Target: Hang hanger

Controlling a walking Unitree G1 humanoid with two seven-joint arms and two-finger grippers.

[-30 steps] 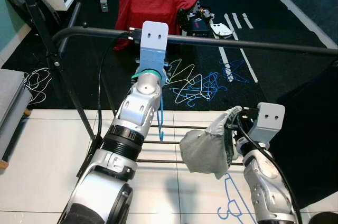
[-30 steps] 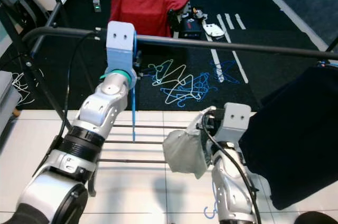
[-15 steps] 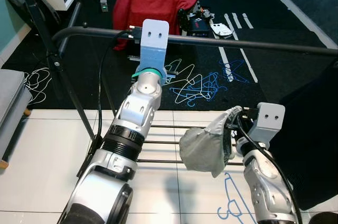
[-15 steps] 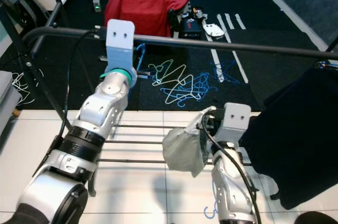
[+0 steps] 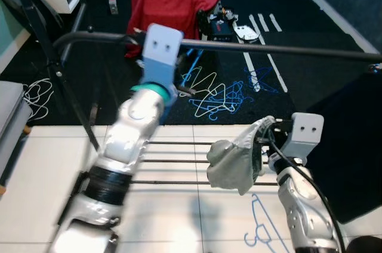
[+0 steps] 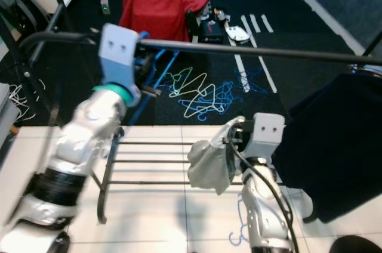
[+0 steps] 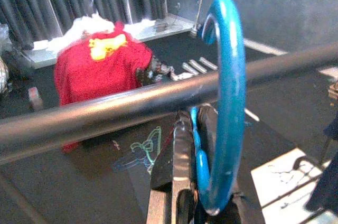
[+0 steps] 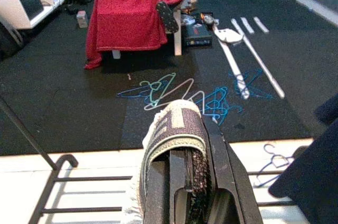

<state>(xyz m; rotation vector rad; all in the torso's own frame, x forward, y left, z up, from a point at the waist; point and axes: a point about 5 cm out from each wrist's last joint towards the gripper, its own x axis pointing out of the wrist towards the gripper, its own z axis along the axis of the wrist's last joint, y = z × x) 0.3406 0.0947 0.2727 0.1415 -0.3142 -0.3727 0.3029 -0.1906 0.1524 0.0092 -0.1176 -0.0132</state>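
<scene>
Left pincer (image 7: 203, 203) clamped on blue hanger (image 7: 224, 102), hook upright, arching over rail (image 7: 105, 110); right pincer (image 8: 193, 182) clamped on grey cloth (image 5: 234, 164).

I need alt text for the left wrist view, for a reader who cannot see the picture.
The left gripper holds a blue hanger whose curved hook rises up at the dark horizontal rail of a clothes rack. Beyond the rail, a red cloth is draped over something on the dark floor, and loose hangers lie nearby.

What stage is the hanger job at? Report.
Done: one dark garment already hangs on the black clothes rail. In hand: the left claw grips a blue plastic hanger, its hook curving over the rail. Left: release it, then deal with the grey cloth held by the right claw.
</scene>
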